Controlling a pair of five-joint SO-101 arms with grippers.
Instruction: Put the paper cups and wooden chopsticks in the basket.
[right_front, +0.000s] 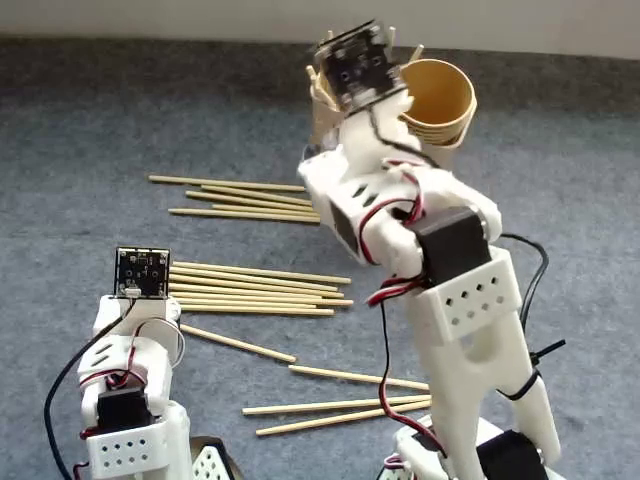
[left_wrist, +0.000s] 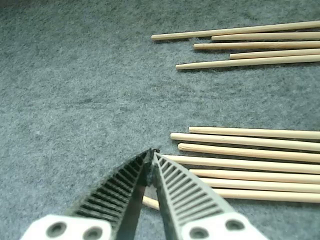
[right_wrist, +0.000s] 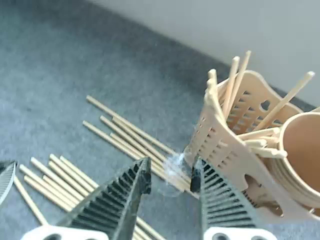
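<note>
Basket: the basket (right_wrist: 225, 145) stands at 12 o'clock in the high view, at the far edge of the grey mat (right_front: 100, 130).
Done: the paper cups (right_front: 438, 100) sit nested inside it; they seem to be several, but the rims are hard to count. A few chopsticks (right_wrist: 235, 85) stand in it too.
Left to do: three lots of chopsticks lie on the mat: one bundle (right_front: 240, 200) at 10 o'clock, a second bundle (right_front: 260, 285) at 8 o'clock, and loose ones (right_front: 340, 400) at 6 o'clock.
Right gripper: the right gripper (right_wrist: 170, 174) is spread open and holds nothing; one jaw is just beside the basket wall.
Left gripper: the left gripper (left_wrist: 151, 155), at 9 o'clock, has its jaws closed tip to tip, empty, beside the second bundle.
Progress: I judge the cups finished and most chopsticks not yet moved.
</note>
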